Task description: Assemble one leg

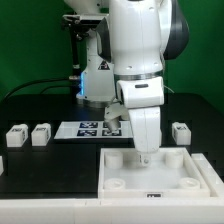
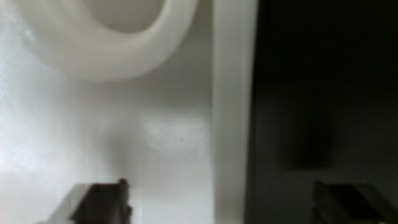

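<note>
Three small white legs stand on the black table in the exterior view: two at the exterior view's left [image 1: 15,137] [image 1: 41,133] and one at its right [image 1: 181,131]. A large white square tray-like piece [image 1: 190,178] lies at the front. My gripper [image 1: 147,156] points down at the tray's back edge. In the wrist view the gripper [image 2: 226,203] is open. Its dark fingertips [image 2: 98,202] stand either side of the tray's raised rim [image 2: 233,100], one over the white inside and one over the black table. Only the rim is between them. A round socket [image 2: 118,40] shows in the tray's corner.
The marker board [image 1: 93,128] lies on the table behind the tray, partly hidden by the arm. The arm's base and cables stand at the back. Black table [image 2: 329,90] lies just outside the rim.
</note>
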You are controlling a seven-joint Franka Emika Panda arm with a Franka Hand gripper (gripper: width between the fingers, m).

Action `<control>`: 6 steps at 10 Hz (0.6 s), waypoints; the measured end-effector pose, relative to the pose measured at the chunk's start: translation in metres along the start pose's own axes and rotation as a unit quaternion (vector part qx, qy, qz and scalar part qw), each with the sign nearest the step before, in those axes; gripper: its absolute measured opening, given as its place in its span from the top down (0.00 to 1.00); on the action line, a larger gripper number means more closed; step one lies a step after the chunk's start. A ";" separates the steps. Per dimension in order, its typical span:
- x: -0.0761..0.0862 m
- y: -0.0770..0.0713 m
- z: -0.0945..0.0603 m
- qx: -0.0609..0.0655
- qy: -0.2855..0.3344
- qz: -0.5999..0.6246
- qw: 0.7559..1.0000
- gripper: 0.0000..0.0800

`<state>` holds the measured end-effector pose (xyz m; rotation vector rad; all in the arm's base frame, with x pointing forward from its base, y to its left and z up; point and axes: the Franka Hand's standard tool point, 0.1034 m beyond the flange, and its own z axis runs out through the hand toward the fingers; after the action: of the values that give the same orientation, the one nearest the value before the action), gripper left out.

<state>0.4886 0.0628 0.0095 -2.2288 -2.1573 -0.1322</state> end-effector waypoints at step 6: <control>0.008 -0.017 -0.024 -0.008 -0.007 0.048 0.999 0.19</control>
<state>0.4707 0.0695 0.0340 -2.3438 -2.0591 -0.1313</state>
